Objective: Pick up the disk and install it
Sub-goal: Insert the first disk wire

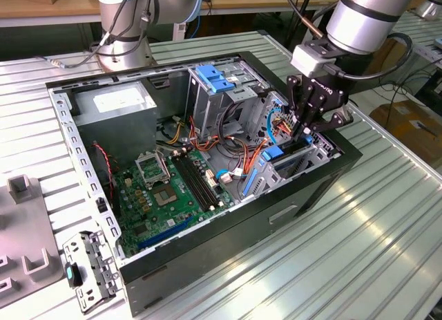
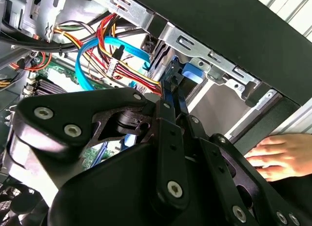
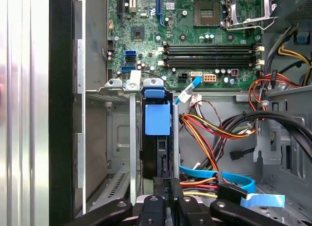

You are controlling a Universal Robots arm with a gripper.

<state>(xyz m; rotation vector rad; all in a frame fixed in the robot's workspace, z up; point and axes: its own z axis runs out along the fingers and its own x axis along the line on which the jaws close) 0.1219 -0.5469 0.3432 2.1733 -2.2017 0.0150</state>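
Observation:
The disk (image 1: pixel 275 153) stands on edge in the metal bay at the front corner of the open computer case (image 1: pixel 304 189), at the exterior view's right. Its blue carrier (image 3: pixel 157 119) faces the first wrist view, with the dark drive body below it between the bay's rails. My gripper (image 1: pixel 306 130) reaches down from above and is shut on the disk's upper edge. In the first wrist view the gripper (image 3: pixel 165 181) pinches the thin edge. In the second wrist view the gripper (image 2: pixel 170 101) closes just behind the disk's blue rail (image 2: pixel 191 72).
Orange, red and blue cables (image 3: pixel 214 138) crowd the space beside the bay. The motherboard (image 1: pixel 176 185), a grey power-supply box (image 1: pixel 117 102) and a drive cage with a blue latch (image 1: pixel 214 78) fill the case. A person's hand (image 2: pixel 278 155) rests outside the case wall. A metal bracket (image 1: pixel 90 268) lies on the table.

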